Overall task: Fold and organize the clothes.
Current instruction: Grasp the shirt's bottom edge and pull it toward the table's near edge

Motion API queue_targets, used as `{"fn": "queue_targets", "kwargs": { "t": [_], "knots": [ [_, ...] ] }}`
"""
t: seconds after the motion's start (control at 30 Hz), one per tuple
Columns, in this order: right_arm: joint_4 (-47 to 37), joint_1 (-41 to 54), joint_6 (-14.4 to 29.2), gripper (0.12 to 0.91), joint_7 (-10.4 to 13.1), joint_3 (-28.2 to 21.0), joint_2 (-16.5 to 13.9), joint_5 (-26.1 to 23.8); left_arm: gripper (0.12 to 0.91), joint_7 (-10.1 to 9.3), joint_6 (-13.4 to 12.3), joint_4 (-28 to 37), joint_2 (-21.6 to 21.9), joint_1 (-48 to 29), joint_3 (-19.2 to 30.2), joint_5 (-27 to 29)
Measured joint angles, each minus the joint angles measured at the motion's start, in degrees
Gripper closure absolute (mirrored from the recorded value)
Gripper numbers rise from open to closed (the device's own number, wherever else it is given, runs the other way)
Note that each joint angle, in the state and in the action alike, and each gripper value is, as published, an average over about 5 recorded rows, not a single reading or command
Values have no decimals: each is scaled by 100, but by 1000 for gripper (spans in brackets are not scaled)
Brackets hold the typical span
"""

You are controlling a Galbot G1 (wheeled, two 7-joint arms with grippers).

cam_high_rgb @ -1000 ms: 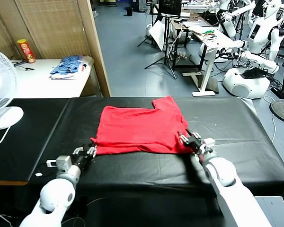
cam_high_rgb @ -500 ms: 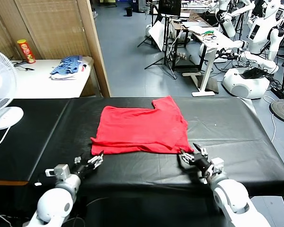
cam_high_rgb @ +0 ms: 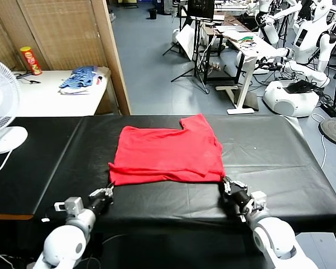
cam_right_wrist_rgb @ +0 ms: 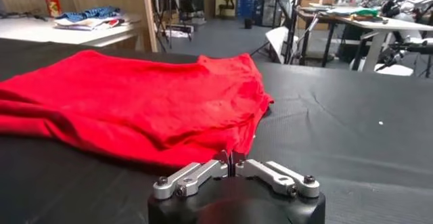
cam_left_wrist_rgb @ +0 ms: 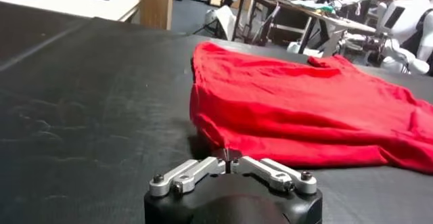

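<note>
Red T-shirt, partly folded, lying flat, mid black table, one sleeve outward

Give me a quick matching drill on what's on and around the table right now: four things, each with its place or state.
Things:
1. red T-shirt
2. left gripper
3. white fan
4. blue striped pile

Places or states:
A. standing at the table's far left edge
B. on the white side table behind
C. shut, at the shirt's near left corner
D. lying partly folded mid-table

Pairs: 1-D, 2-C, 3-A, 4-B
</note>
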Motion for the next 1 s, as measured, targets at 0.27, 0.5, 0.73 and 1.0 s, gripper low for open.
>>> {"fn": "queue_targets", "kwargs": {
  "t": [0.27,0.5,0.73,1.0],
  "knots": [
    [592,-540,-670,897,447,167,-51,38,904,-13,229,-401,449,472,-167,247],
    [1196,-1280,-748,897,566,302,88,-158,904,95,369,-927,850,1168,-463,232],
    [1634,-1843,-755,894,512,319,239,-303,904,155,398,-1147,971,1660,-711,229],
    [2065,-2195,-922,637,452,461,270,-297,711,31,500,-1411,915,2039,-913,187]
  ]
}}
